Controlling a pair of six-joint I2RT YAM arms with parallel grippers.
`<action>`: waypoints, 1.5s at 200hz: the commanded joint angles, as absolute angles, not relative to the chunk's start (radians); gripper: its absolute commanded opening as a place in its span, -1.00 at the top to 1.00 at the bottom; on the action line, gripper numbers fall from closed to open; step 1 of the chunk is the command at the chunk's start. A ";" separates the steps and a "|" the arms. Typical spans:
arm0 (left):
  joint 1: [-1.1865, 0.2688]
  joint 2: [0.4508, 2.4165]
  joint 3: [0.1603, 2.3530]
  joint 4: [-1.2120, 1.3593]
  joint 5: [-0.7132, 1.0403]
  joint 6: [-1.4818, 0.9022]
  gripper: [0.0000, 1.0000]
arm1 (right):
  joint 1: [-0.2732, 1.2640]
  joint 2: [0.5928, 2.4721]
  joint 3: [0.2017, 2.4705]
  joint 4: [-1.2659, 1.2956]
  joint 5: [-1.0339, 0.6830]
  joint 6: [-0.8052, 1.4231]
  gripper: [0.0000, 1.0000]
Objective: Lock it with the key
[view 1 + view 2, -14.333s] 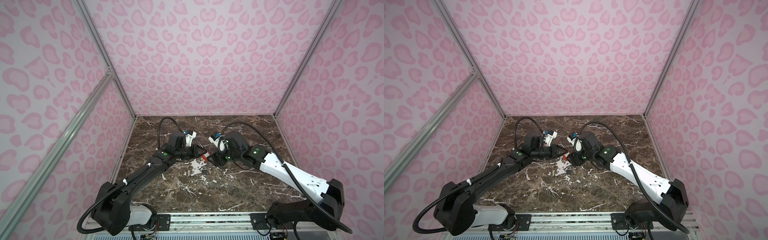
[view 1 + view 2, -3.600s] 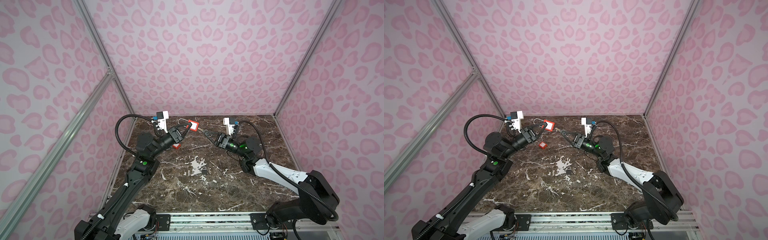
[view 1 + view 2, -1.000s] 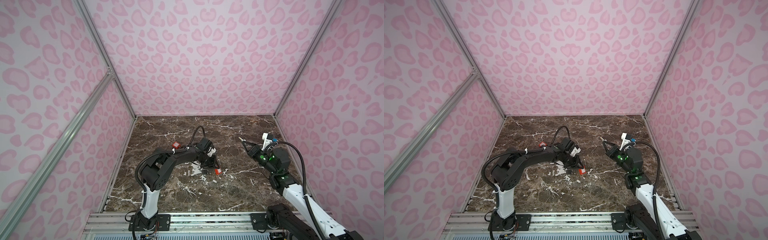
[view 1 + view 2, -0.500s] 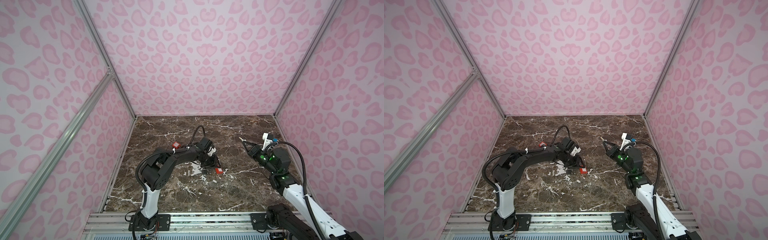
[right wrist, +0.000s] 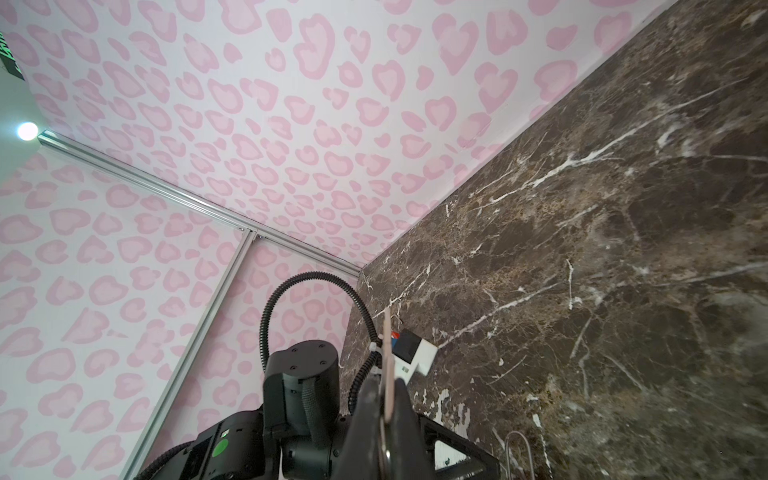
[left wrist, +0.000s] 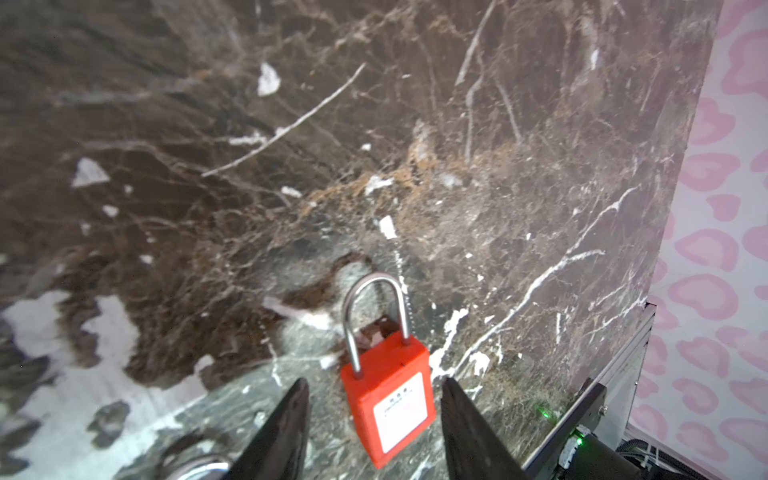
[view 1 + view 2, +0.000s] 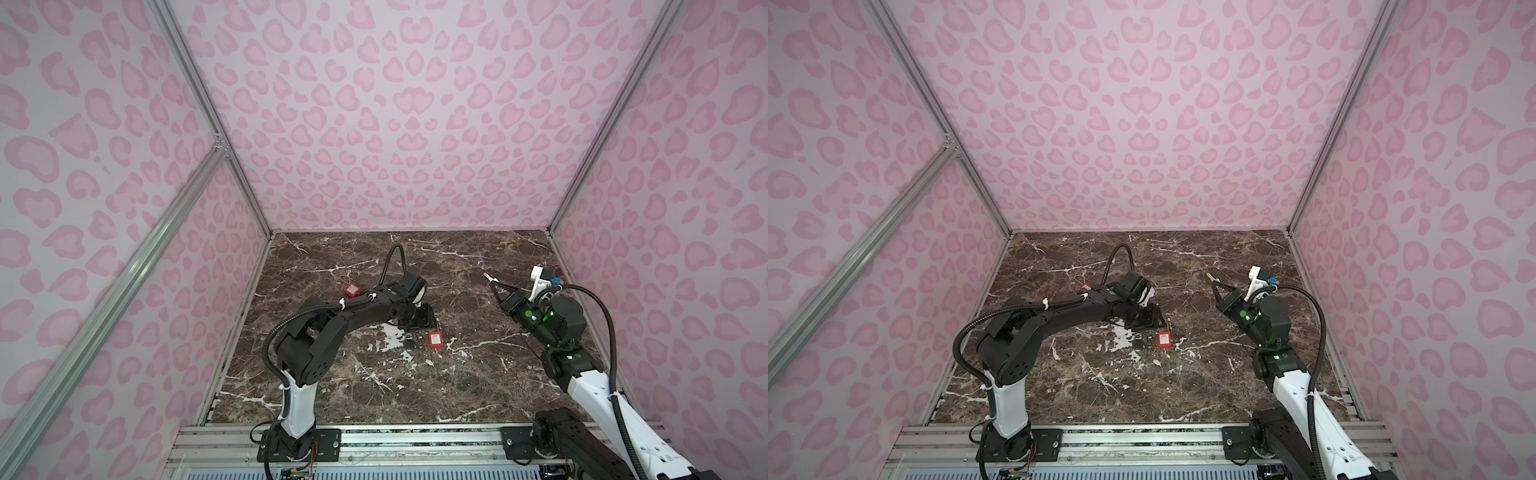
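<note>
Left gripper [image 6: 374, 382] stands parted around 1 red padlock [image 6: 388, 411], white-labelled with a silver shackle, flat on the marble table [image 6: 498, 166], while the right gripper [image 5: 384, 386], raised at right, pinches the key [image 5: 387, 345].

The left arm [image 7: 328, 328], at 7 o'clock in both top views, is black above a white base link, with a ribbed black cable [image 7: 388, 259] held by white zip ties [image 7: 343, 306]. The right arm [image 7: 557, 324], at 4 o'clock, shows green lights [image 7: 543, 317] and a white camera mount [image 7: 537, 277]. The left gripper [image 6: 374, 380] has black wedge fingers [image 6: 286, 432].
</note>
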State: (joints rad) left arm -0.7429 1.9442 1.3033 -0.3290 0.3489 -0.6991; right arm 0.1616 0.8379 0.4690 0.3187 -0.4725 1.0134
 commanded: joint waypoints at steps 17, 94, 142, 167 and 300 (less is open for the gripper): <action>-0.761 1.931 1.339 -0.387 0.234 -0.689 -0.06 | 0.163 0.855 0.424 0.310 -0.422 1.059 1.00; -0.691 1.711 1.214 -0.270 0.265 -0.724 -0.08 | 0.426 1.027 0.358 0.309 -0.131 1.198 1.00; -0.613 1.626 1.099 -0.246 0.308 -0.721 -0.08 | 0.575 1.118 0.368 0.297 0.012 1.258 1.00; -0.590 1.603 1.071 -0.225 0.326 -0.726 -0.08 | 0.647 1.179 0.377 0.304 0.064 1.312 1.00; -0.573 1.605 1.055 -0.225 0.352 -0.723 -0.07 | 0.770 1.277 0.318 0.380 0.187 1.463 1.00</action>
State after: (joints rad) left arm -0.5751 1.6161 1.0409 -0.2302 0.3489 -0.7330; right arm 0.7673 1.2591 0.3309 0.3309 0.1818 1.4422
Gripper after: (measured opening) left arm 0.534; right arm 0.053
